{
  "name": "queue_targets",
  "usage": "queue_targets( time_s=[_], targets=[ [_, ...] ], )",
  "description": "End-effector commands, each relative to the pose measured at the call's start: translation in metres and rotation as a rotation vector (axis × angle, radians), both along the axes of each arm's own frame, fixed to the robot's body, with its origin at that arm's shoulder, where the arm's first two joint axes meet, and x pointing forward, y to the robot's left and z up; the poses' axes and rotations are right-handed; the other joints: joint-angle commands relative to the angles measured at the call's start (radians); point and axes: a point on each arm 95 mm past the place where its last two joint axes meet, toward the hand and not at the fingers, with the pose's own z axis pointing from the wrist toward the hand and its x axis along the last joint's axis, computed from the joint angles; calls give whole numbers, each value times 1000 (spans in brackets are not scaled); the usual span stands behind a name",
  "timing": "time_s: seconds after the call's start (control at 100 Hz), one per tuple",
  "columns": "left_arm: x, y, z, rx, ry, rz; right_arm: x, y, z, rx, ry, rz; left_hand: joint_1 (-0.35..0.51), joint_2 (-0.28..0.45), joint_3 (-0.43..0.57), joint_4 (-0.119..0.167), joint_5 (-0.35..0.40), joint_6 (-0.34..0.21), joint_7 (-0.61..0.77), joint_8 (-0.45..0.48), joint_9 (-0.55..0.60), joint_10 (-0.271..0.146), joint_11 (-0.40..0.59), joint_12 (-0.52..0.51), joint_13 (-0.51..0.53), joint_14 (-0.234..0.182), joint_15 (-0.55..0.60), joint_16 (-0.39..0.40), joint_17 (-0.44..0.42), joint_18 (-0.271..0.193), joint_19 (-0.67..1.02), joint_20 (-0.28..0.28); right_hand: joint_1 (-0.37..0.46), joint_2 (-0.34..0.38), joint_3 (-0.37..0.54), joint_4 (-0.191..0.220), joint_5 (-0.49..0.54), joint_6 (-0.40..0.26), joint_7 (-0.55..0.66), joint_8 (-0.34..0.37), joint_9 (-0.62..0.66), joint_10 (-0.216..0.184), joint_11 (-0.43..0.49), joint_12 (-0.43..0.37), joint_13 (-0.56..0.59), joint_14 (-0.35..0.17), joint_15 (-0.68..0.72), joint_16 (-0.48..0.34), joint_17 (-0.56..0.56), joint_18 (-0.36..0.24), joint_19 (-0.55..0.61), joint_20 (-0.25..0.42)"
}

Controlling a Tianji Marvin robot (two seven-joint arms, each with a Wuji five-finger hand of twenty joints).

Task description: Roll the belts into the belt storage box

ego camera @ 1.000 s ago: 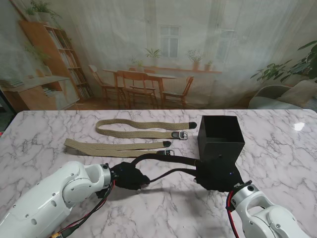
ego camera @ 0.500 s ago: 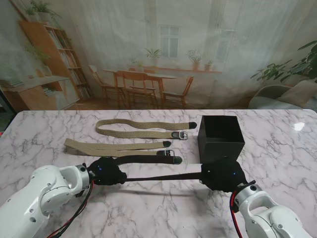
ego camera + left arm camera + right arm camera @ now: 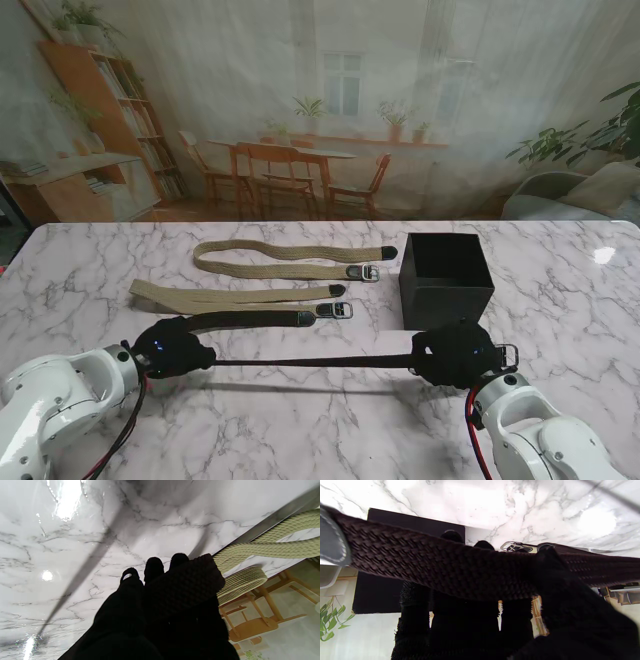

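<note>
A dark woven belt (image 3: 310, 361) is stretched taut above the table between my two hands. My left hand (image 3: 172, 350) holds its folded left part, and the free tail (image 3: 255, 319) lies back toward the khaki belts. My right hand (image 3: 455, 355) holds the buckle end, the metal buckle (image 3: 505, 353) sticking out to the right. In the right wrist view the belt (image 3: 450, 567) crosses my fingers (image 3: 416, 610). The black storage box (image 3: 446, 277) stands open just beyond my right hand. In the left wrist view my left hand (image 3: 160, 610) covers the belt.
Two khaki woven belts lie flat beyond my hands: the nearer khaki belt (image 3: 230, 295) and the farther khaki belt (image 3: 290, 259), each folded double with its buckle at the right. The marble table (image 3: 330, 430) extends nearer to me.
My left hand has pulled left, away from my right hand. The dark belt, slack and looped a second ago, is now drawn into a straight line between both hands.
</note>
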Motion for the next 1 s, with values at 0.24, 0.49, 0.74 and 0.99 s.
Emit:
queue_targets(
  time_s=[0.24, 0.49, 0.74, 0.99],
  targets=[
    [-12, 6, -14, 54, 63, 8, 3, -7, -24, -151, 71, -9, 70, -17, 38, -3, 100, -39, 45, 4, 40, -16, 5, 23, 21, 44, 31, 17, -8, 41, 19, 21, 94, -70, 165, 53, 33, -140, 55, -36, 13, -23, -80, -10, -38, -28, -67, -12, -37, 9, -29, 3],
    [-28, 2, -19, 64, 76, -12, 7, -10, -41, -209, 98, -33, 29, -40, -2, -2, 89, -25, -14, -51, 40, -21, -30, -7, -16, 54, -6, 22, -39, 80, 6, 35, 91, -76, 171, 50, 43, -158, 63, -42, 24, -31, -97, -11, -49, -41, -76, -14, -43, 4, -37, 3],
    [-32, 10, -25, 125, 71, -4, 8, -10, -51, -233, 118, -47, -46, -87, -55, 11, 69, -19, -96, -99, -12, -5, -74, -12, -56, 70, -26, 37, -56, 123, 6, 62, 86, -76, 167, 48, 37, -168, 63, -45, 18, -39, -118, -15, -57, -39, -85, -17, -45, 4, -42, 3],
    [-26, 16, -35, 151, 46, 16, 9, -7, -53, -228, 114, -35, -130, -107, -84, 8, 91, -11, -177, -75, -129, 40, -35, -165, -118, 86, -75, 37, -77, 142, -8, 93, 21, -114, 133, 32, -8, -137, 29, -72, -23, -27, -162, -26, -78, -30, -101, -23, -53, 7, -48, 4]
  ],
)
